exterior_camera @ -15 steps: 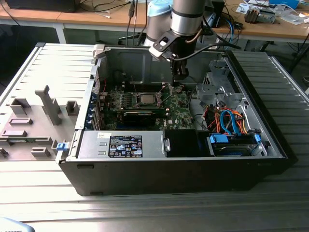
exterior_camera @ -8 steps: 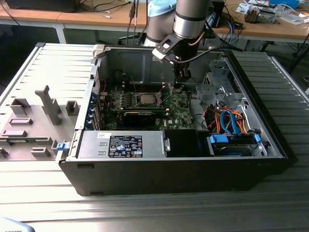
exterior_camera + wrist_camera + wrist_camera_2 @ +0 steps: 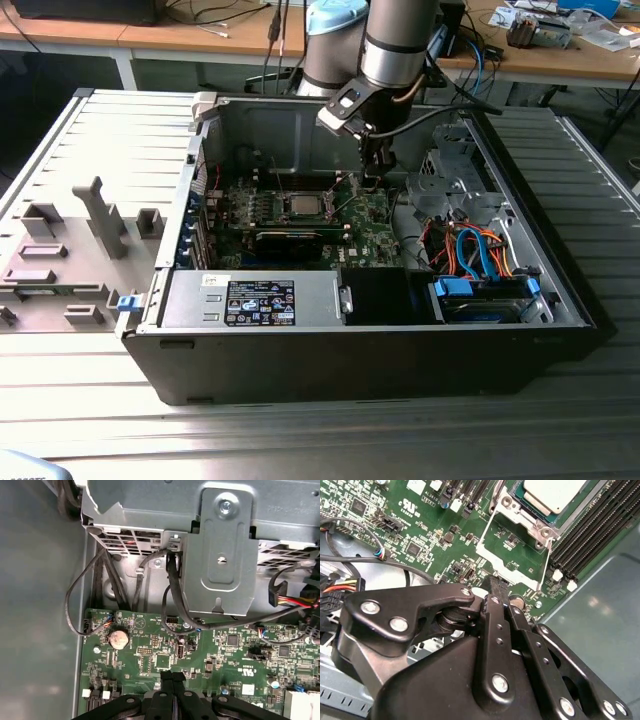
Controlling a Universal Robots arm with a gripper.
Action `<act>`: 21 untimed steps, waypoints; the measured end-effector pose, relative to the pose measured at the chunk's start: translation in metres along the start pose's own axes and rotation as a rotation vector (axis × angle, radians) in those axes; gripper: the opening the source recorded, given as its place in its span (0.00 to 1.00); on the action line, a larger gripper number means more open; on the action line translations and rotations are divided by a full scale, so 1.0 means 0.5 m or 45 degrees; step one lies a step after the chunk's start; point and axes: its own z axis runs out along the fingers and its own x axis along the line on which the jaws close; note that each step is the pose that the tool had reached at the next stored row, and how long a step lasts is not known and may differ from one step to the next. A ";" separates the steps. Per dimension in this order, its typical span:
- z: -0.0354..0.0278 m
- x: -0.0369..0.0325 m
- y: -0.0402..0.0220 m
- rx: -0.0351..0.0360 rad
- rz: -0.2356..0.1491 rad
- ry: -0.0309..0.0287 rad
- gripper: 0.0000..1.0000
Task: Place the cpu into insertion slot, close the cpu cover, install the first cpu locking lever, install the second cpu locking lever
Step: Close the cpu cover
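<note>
The cpu (image 3: 303,205) lies flat in its socket on the green motherboard (image 3: 365,235), its pale silver top facing up; in the second wrist view the cpu (image 3: 555,492) sits just beyond a metal frame. That frame, the cpu cover (image 3: 492,562), is swung open away from the chip, and green board shows through its window. My gripper (image 3: 375,172) hangs inside the case to the exterior view's right of the socket. In both wrist views its black fingertips (image 3: 497,584) are pressed together with nothing between them, close to the cover's outer edge. Thin lever rods (image 3: 273,178) stand up by the socket.
A grey drive cage (image 3: 220,555) with black cables (image 3: 172,590) rises beside the board. A coin cell (image 3: 119,638), memory slots (image 3: 590,535), a black card (image 3: 290,240), the power supply (image 3: 255,300) and orange and blue cables (image 3: 475,250) crowd the case.
</note>
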 end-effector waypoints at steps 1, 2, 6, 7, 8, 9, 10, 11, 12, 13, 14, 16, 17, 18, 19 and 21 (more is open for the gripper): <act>0.002 0.000 0.000 0.0000 0.000 0.0003 0.11; 0.002 0.000 0.000 0.0001 0.000 0.0002 0.11; 0.003 0.001 -0.011 -0.0001 0.000 0.0009 0.11; 0.003 0.001 -0.014 -0.0002 0.000 0.0013 0.11; 0.003 0.002 -0.019 -0.0003 0.000 0.0023 0.11; 0.003 0.002 -0.021 -0.0004 0.000 0.0027 0.11; 0.003 0.002 -0.024 -0.0004 0.000 0.0029 0.11; 0.003 0.003 -0.030 -0.0004 0.000 0.0033 0.11; 0.003 0.003 -0.036 -0.0005 0.000 0.0036 0.11; 0.003 0.004 -0.041 -0.0005 0.000 0.0041 0.11; 0.003 0.004 -0.045 -0.0006 0.000 0.0045 0.11; 0.003 0.005 -0.052 -0.0007 0.000 0.0052 0.11; 0.003 0.005 -0.058 -0.0007 0.000 0.0057 0.11; 0.003 0.005 -0.062 -0.0007 0.000 0.0060 0.11; 0.003 0.006 -0.065 -0.0007 0.000 0.0062 0.11; 0.003 0.006 -0.071 -0.0008 0.000 0.0068 0.11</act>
